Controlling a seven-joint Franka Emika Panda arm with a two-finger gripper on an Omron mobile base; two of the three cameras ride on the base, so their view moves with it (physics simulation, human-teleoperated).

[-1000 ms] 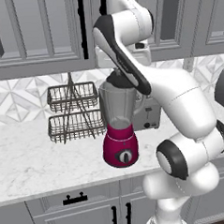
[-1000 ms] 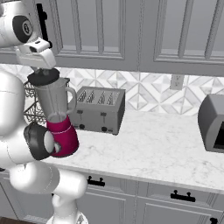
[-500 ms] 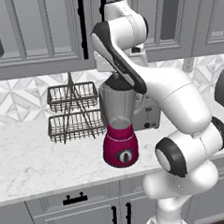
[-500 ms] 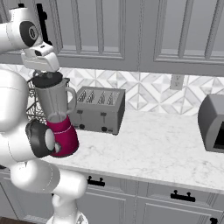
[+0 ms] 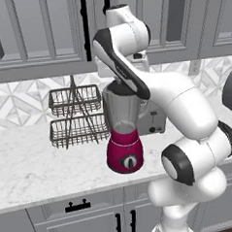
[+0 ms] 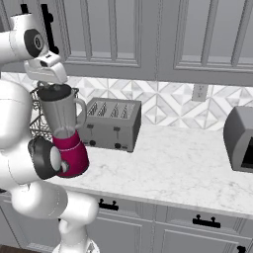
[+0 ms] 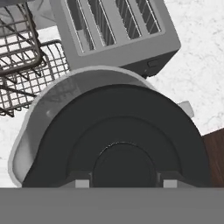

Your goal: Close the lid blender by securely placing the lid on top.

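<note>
So my gripper (image 7: 123, 183) is right above the blender (image 5: 123, 132), pinching the lid (image 7: 118, 140) by its raised centre; my fingertips (image 7: 81, 183) sit on either side of that bump. The black lid covers most of the jar's mouth, with a strip of grey rim showing on the left in the hand view. Can't tell if it's seated or just above. The blender stands on the marble counter (image 6: 178, 165), silver toaster (image 6: 111, 123) just beside it, wire rack (image 5: 75, 115) behind.
</note>
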